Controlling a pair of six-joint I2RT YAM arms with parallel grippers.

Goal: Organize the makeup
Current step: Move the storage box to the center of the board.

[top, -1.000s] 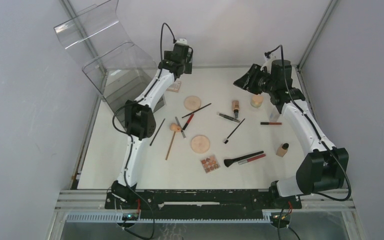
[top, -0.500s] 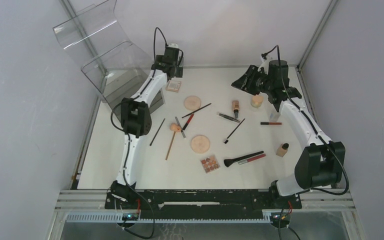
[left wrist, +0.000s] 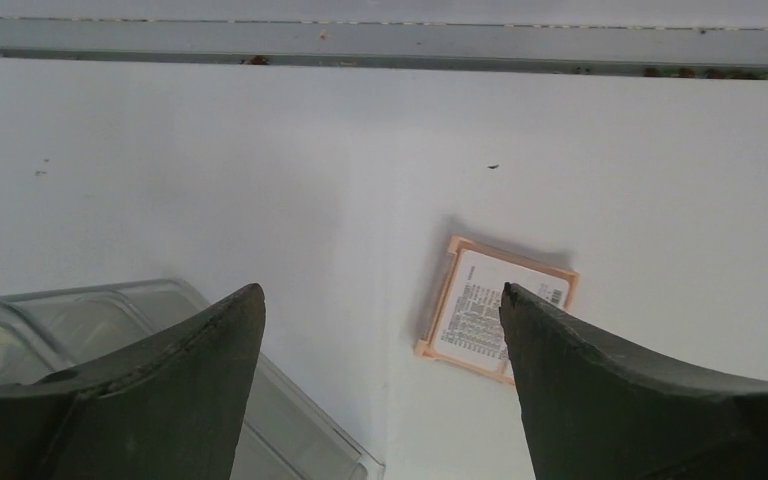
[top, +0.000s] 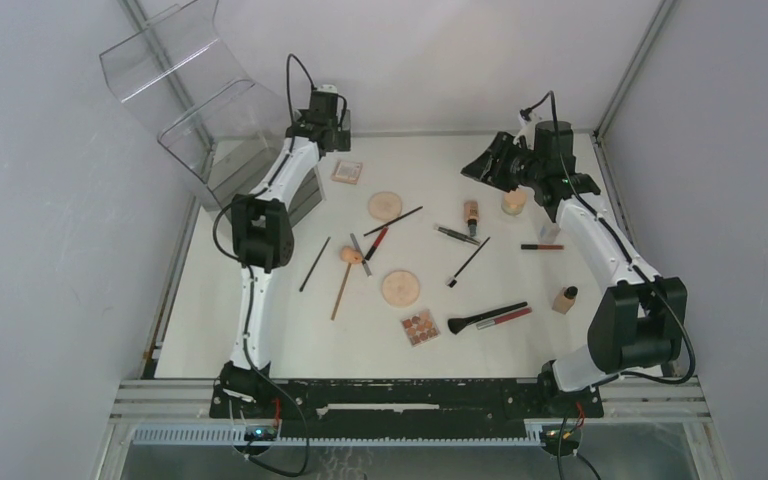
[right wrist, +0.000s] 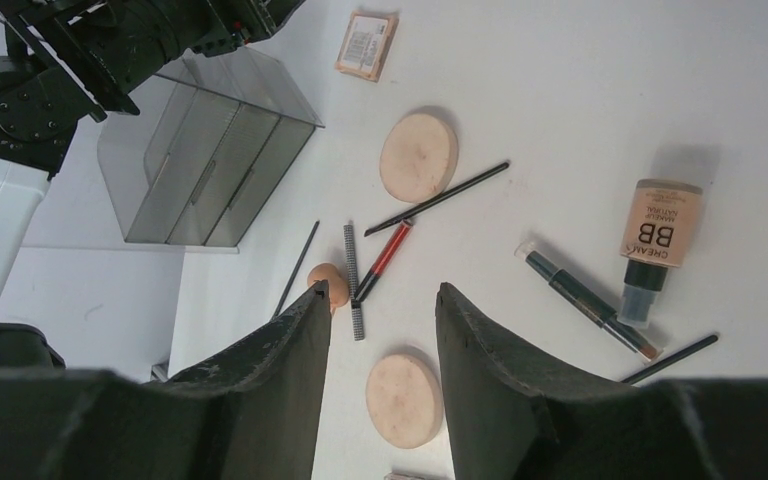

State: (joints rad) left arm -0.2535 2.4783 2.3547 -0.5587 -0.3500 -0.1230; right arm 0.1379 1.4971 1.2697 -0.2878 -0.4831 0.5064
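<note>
Makeup [top: 400, 288] loose on the white bench [top: 360, 350], none gripped.
Wide and empty, left end effector [left wrist: 380, 290], with square palette [left wrist: 495, 315] down beside one finger and clear organizer [left wrist: 90, 315] beneath the other; right end effector [right wrist: 383, 288] half apart, empty, powder disc [right wrist: 403, 398] below the gap, BB cream bottle [right wrist: 660, 235] off to one side.

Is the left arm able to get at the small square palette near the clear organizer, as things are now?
Probably yes. The left gripper hangs open above the square palette, which lies alone, apart from the organizer, with nothing between.
</note>
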